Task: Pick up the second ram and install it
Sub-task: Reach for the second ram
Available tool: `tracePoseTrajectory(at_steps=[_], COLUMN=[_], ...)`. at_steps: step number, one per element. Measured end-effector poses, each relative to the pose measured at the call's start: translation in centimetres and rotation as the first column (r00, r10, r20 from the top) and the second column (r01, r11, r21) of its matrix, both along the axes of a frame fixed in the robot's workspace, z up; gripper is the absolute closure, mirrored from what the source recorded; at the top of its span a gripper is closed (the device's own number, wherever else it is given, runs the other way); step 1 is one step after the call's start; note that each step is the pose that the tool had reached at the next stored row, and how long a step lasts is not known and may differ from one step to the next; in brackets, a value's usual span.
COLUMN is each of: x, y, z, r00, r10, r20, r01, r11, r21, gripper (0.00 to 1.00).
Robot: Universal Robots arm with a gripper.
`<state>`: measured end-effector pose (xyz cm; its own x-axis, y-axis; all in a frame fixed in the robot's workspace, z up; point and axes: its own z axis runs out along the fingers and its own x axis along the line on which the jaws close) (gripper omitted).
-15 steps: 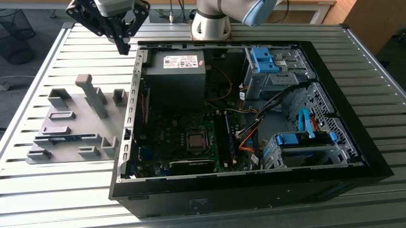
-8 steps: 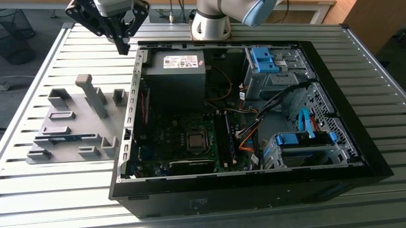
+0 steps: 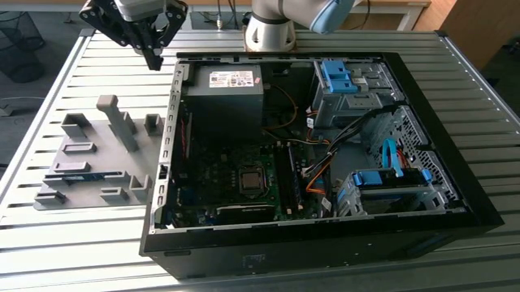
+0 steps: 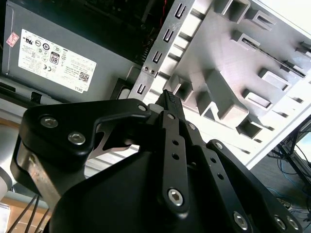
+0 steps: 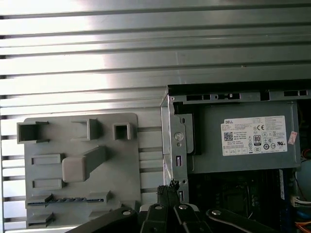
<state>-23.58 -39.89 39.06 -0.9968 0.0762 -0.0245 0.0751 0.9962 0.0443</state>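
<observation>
Pincer (image 3: 154,63): black, tips pressed together, empty, above slatted metal bench (image 3: 81,243), beside open black computer case (image 3: 325,249).
Second ram, thin blue circuit-board stick (image 3: 77,177): seated in grey plastic fixture tray (image 3: 89,131), well apart from the pincer.
Step, judged: approach for pickup. The grasp calls for tips spread and squared across the stick.

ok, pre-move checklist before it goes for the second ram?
1. second ram sits in its slot on the gray fixture tray: ok.
2. gripper empty: ok, it holds nothing.
3. Fingers open for a grasp: not ok, they are shut together.
4. Gripper above the ram: not ok, it hangs past the tray's far end, by the computer case corner.
5. upright post clear of the approach: cannot tell; it stands between gripper and ram.
6. Free memory slots on the board: cannot tell.
</observation>
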Motion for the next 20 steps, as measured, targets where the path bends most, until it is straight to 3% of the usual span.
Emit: tracePoseTrajectory(at_steps=[12,20], x=[-0.9,-1.4], y=[-0.02,-0.47], z=[-0.02,-0.07], r00=[1.0,1.0], r10=[0.0,0.0], r20=[0.0001,0.0001], r01=[0.0,0.0], r11=[1.0,1.0], r21=[0.0001,0.0001], gripper=[0.89,0.89])
